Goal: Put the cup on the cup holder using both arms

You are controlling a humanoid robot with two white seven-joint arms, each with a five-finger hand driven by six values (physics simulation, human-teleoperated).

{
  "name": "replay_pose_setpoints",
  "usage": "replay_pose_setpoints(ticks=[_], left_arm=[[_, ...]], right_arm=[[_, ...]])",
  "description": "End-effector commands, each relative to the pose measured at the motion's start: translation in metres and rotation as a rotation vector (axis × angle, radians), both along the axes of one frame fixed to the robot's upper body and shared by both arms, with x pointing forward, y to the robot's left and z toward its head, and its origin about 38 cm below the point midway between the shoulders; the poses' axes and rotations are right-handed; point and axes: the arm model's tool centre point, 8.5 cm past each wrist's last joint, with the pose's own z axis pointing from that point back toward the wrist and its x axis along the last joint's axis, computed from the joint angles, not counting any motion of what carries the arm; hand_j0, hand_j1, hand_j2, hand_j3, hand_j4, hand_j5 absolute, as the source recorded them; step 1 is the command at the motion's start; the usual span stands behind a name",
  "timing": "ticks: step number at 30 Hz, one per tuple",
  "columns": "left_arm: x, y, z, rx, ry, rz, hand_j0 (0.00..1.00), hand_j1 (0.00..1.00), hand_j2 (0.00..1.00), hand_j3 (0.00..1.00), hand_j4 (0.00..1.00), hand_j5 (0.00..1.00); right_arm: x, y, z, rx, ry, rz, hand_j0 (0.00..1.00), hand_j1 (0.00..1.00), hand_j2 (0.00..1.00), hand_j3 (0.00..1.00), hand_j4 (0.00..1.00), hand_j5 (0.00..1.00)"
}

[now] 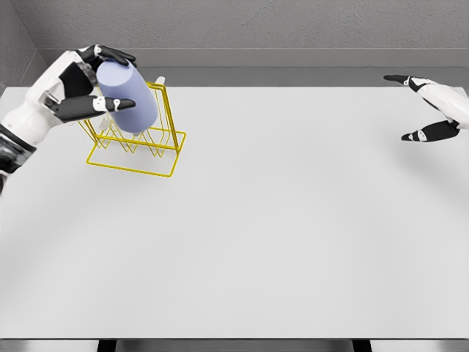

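Note:
A pale lavender-blue cup (130,97) is held tilted over the yellow wire cup holder (157,158) at the table's far left. My left hand (94,82) is shut on the cup, fingers above and thumb below its upper end. The cup's lower end reaches down among the rack's wires; whether it rests on a peg I cannot tell. My right hand (425,110) hovers open at the far right edge, holding nothing.
The white table (278,235) spreads wide in front of and to the right of the holder. A grey wall runs along the table's far edge, and the near edge lies at the bottom of the view.

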Motion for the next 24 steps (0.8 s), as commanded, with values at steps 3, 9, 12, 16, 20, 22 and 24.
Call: replay_pose_setpoints(ticks=[3,9,12,16,20,22,24], left_arm=[[-0.0009,-0.0031,-0.0022,-0.008,0.004,-0.007,0.48,0.48,0.48,0.48,0.48,0.48],[-0.0028,-0.0043,-0.0039,-0.009,0.009,-0.014,0.48,0.48,0.48,0.48,0.48,0.48],[-0.0028,-0.0049,-0.0041,-0.009,0.009,-0.015,0.5,0.5,0.5,0.5,0.5,0.5],[-0.0033,-0.0048,-0.0049,-0.005,0.009,-0.017,0.6,0.6,0.6,0.6,0.6,0.6],[-0.0036,-0.0043,-0.0054,-0.002,0.008,-0.016,0.72,0.72,0.72,0.72,0.72,0.72],[-0.0038,-0.0044,-0.0052,-0.002,0.007,-0.017,0.77,0.77,0.77,0.77,0.77,0.77],[-0.0041,-0.0044,-0.0056,-0.003,0.006,-0.018,0.79,0.79,0.79,0.79,0.79,0.79]], right_arm=[[0.0,-0.0008,0.001,0.006,-0.002,-0.003,1.0,1.0,1.0,1.0,1.0,1.0],[0.0,-0.0008,0.001,0.006,-0.002,-0.003,1.0,1.0,1.0,1.0,1.0,1.0],[-0.0003,-0.0008,0.0003,0.006,0.0,-0.003,1.0,1.0,1.0,1.0,1.0,1.0],[0.0002,-0.0005,0.0005,0.008,-0.001,-0.003,1.0,1.0,1.0,1.0,1.0,1.0],[0.0002,-0.0001,0.0007,0.008,-0.001,-0.002,1.0,1.0,1.0,1.0,1.0,1.0],[0.0002,-0.0001,0.0006,0.006,-0.001,-0.002,1.0,1.0,1.0,1.0,1.0,1.0],[0.0002,-0.0001,0.0006,0.006,-0.001,-0.002,1.0,1.0,1.0,1.0,1.0,1.0]])
